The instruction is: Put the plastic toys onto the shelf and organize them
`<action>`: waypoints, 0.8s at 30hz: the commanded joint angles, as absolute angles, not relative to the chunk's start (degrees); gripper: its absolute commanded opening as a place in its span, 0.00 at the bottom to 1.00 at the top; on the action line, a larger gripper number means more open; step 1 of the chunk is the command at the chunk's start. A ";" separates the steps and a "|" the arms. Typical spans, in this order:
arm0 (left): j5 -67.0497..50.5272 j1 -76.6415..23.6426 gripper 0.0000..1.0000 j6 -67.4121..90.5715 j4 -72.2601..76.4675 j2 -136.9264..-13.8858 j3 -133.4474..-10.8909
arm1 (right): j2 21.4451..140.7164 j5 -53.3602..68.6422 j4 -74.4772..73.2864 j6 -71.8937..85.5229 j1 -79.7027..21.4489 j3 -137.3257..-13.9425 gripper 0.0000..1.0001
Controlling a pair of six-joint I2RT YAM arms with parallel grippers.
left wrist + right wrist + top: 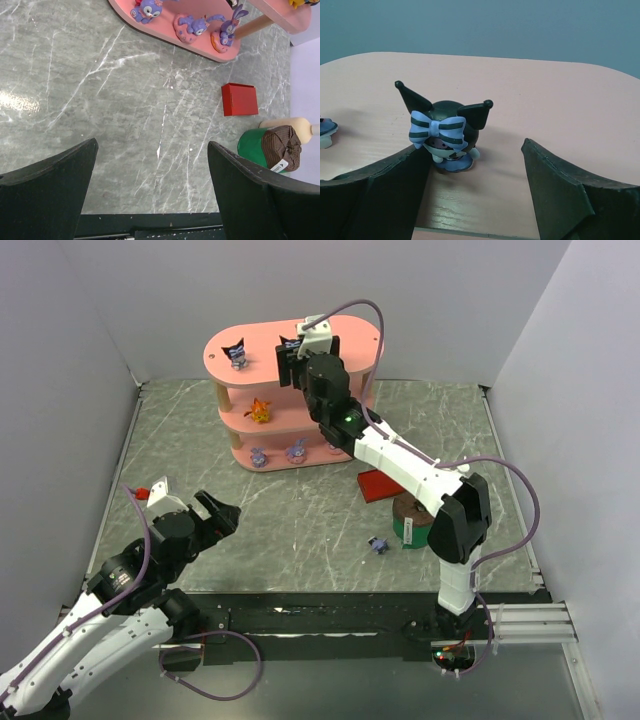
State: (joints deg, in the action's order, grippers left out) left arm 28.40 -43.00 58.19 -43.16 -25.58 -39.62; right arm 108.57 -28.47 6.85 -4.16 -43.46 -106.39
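The pink shelf (350,340) stands at the back of the table. My right gripper (297,362) hovers open over its top board (545,90). A dark pointed-eared figurine with a blue bow (445,130) stands free on the board beside the left finger. Another dark figurine (237,352) stands at the top board's left end. The orange toy (261,410) is on the middle tier. Three lilac toys (146,9) (192,27) (227,27) sit on the bottom board (167,20). One small figurine (378,544) lies on the table. My left gripper (205,515) is open and empty above the near-left table.
A flat red box (380,485) lies right of the shelf, also in the left wrist view as the red box (240,99). A green cylinder with a brown top (410,525) stands by the right arm. A small red-and-white object (143,493) sits at the left edge.
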 commanded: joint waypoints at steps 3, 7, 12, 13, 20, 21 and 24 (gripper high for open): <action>29.97 -43.15 0.96 58.80 -43.33 -25.14 -40.61 | 104.50 -25.41 2.02 -3.78 -43.33 -104.94 0.84; 29.88 -43.15 0.96 58.89 -43.33 -25.05 -40.61 | 102.93 -24.00 0.88 -3.16 -43.33 -104.59 0.86; 29.97 -43.15 0.97 58.89 -43.42 -25.14 -40.60 | 101.34 -21.89 0.26 -1.76 -43.24 -103.89 0.88; 29.97 -43.15 0.96 58.89 -43.42 -25.05 -40.61 | 100.73 -21.54 -1.22 -1.67 -43.24 -103.54 0.88; 30.15 -43.15 0.96 59.06 -43.51 -24.87 -40.61 | 97.56 -18.99 -4.30 -0.17 -43.24 -101.87 0.90; 30.15 -43.15 0.96 59.15 -43.51 -24.79 -40.61 | 97.21 -18.81 -4.57 -0.18 -43.24 -101.69 0.90; 30.15 -43.07 0.96 59.24 -43.51 -24.79 -40.61 | 95.54 -18.37 -5.89 1.76 -43.24 -100.55 0.91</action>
State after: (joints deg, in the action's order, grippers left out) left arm 28.84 -43.00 58.35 -43.81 -25.56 -39.62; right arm 100.22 -19.79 -3.09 -0.64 -43.20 -101.60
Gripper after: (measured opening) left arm 0.967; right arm 0.905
